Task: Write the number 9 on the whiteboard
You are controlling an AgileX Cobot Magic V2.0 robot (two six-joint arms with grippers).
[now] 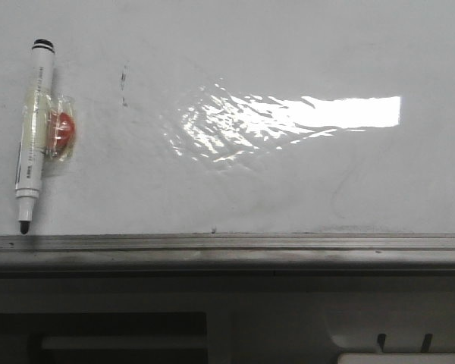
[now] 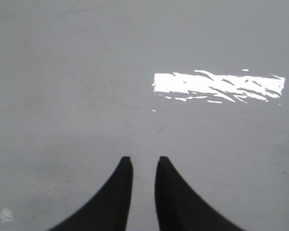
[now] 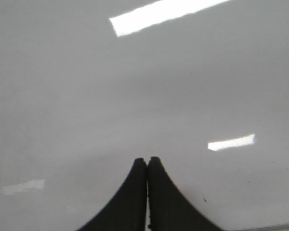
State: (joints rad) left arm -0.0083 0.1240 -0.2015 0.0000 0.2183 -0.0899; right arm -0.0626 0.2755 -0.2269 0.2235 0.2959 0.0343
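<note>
Whiteboard (image 1: 288, 174) surface fills the front view, glossy white, with a bright ragged band of glare (image 1: 288, 117) across its middle and right and a grey metal tray rail (image 1: 227, 246) running along its lower edge. No finished black numeral can be made out on it; the only marks are a short faint dashed grey smudge (image 1: 124, 83) left of the glare and a few dim scuffs lower right. At the far left of the board a marker (image 1: 31, 136) lies nearly upright, slightly slanted, black cap end up and dark tip down, the tip just above the rail. Touching its right side sits a small red-orange object inside a clear wrapper (image 1: 61, 130). Neither arm shows in the front view. In the left wrist view the left gripper (image 2: 143, 161) hangs over bare grey-white board, its two dark fingers (image 2: 120, 192) parted by a narrow gap with nothing between them. In the right wrist view the right gripper (image 3: 147, 160) also faces plain board, its fingers (image 3: 130, 197) pressed together tip to tip and holding nothing. Both wrist views show only reflected light strips and faint scratches on the surface.
</note>
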